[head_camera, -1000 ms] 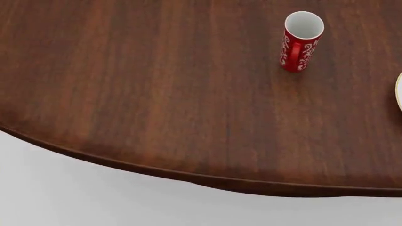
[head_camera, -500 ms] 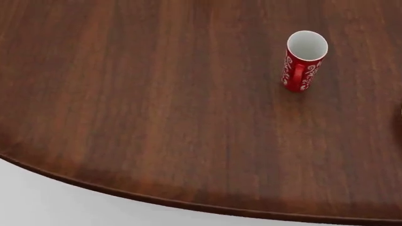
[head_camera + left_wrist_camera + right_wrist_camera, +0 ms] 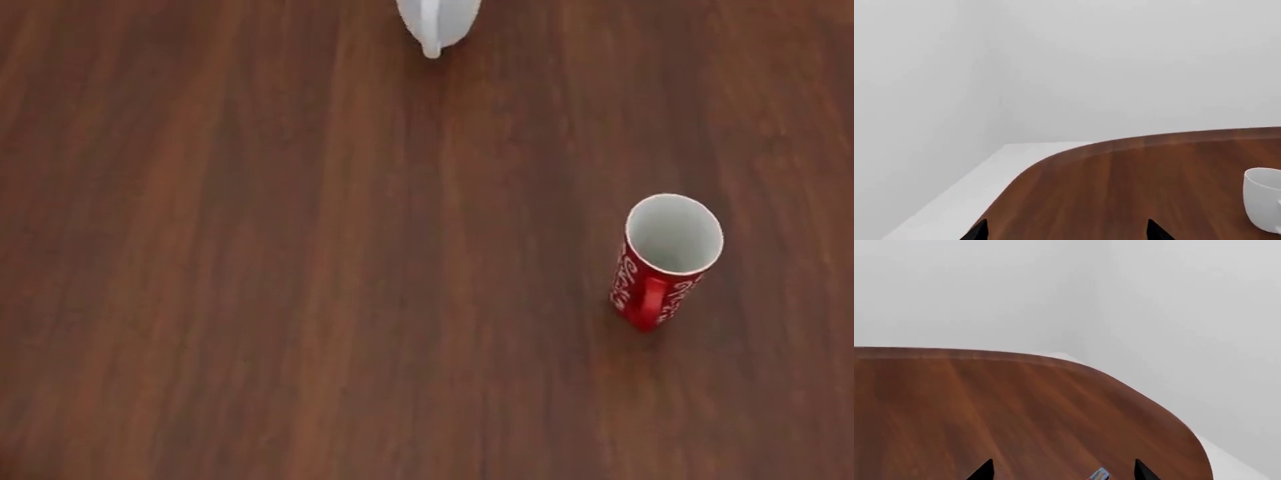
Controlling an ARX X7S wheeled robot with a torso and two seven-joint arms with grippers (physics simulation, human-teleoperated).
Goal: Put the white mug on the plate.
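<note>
I see the white mug (image 3: pixel 438 22) upright at the table's (image 3: pixel 267 260) far edge of view, probably nearer my left hand (image 3: pixel 1066 234); both hands look wide, empty.

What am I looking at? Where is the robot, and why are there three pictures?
The robot has three cameras, so you see through its eyes. One sits on its head and looks down at a brown wooden table. On it stand a red mug with white swirls and, at the far edge of the picture, part of a white mug. The other two cameras ride on its arms. The black tips at the bottom are the left gripper and right gripper, spread apart and holding nothing. The left arm's camera also sees the white mug. No plate shows in these pictures.
</note>
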